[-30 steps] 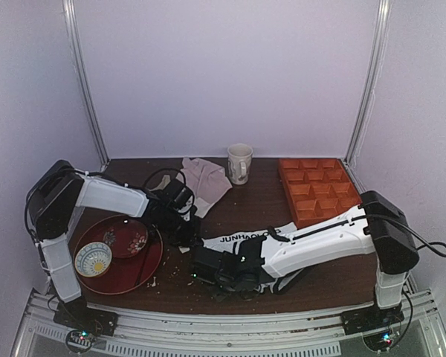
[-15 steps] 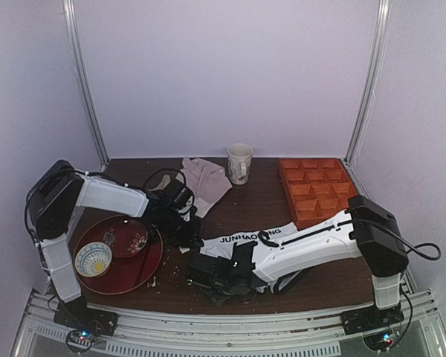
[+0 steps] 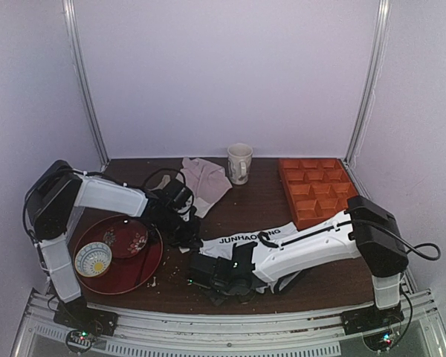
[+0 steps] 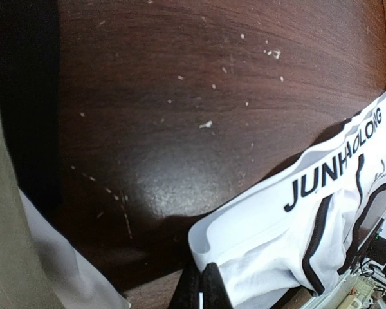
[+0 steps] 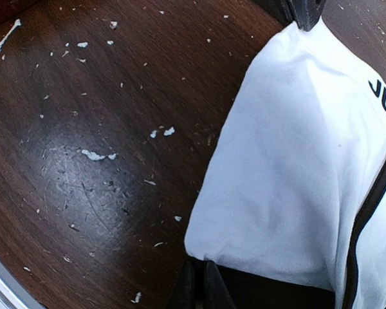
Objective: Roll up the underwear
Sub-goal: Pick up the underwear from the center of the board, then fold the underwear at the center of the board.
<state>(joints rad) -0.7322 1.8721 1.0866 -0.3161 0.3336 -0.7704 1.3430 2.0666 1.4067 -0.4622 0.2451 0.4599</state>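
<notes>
Dark wooden table [image 3: 249, 207], flecked with white crumbs. The underwear [image 3: 241, 239] lies flat near the front middle, between the red tray [image 3: 134, 274] and the orange divided tray [image 3: 318, 190]. Its lettered waistband faces the back wall. The right forearm rests across it and hides much of the cloth.

The left gripper [image 3: 189, 235] sits low at the waistband's left end. Its own wrist view shows the fingers pressed together on a corner of the white cloth. From the other wrist, that corner is seen drawn up into the dark tips.

The right gripper [image 3: 199, 269] is at the near left corner, jaws pinched tight on the cloth edge beside the black hem.

On the red tray: a patterned bowl [image 3: 93, 259]. At the back: a mug [image 3: 239, 162], with a pale pinkish cloth [image 3: 207, 182] just beside it. Olive fabric [image 4: 0, 212] fills the left edge of the left wrist view.
</notes>
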